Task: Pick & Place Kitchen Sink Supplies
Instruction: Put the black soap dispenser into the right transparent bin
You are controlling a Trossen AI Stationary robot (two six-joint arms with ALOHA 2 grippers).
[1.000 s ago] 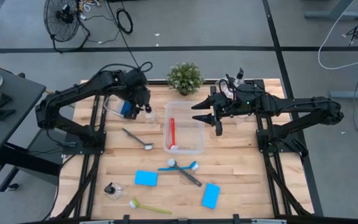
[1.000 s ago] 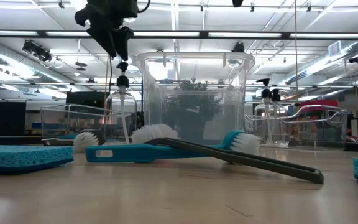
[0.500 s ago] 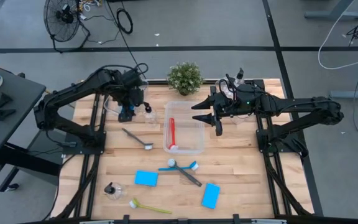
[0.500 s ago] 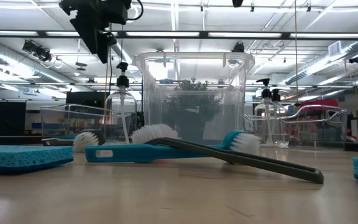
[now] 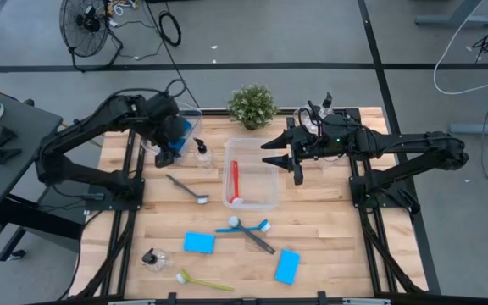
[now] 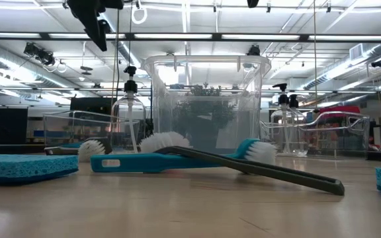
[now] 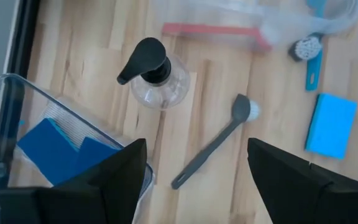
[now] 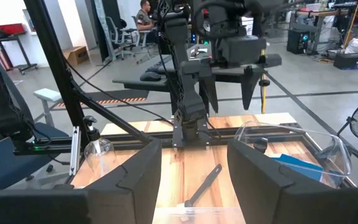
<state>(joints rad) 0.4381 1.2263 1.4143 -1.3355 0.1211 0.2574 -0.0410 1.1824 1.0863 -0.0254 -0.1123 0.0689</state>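
Centre of the high view: clear rectangular plastic bin (image 5: 252,188) holds one red long-handled brush (image 5: 235,181); upper-left clear bin (image 5: 195,119) holds flat blue sponges (image 7: 64,148) beneath the wide, empty left claw (image 5: 169,152), clear pump bottle (image 5: 200,155) beside it; right claw (image 5: 285,156) part-open, empty, above the bench (image 5: 329,220).
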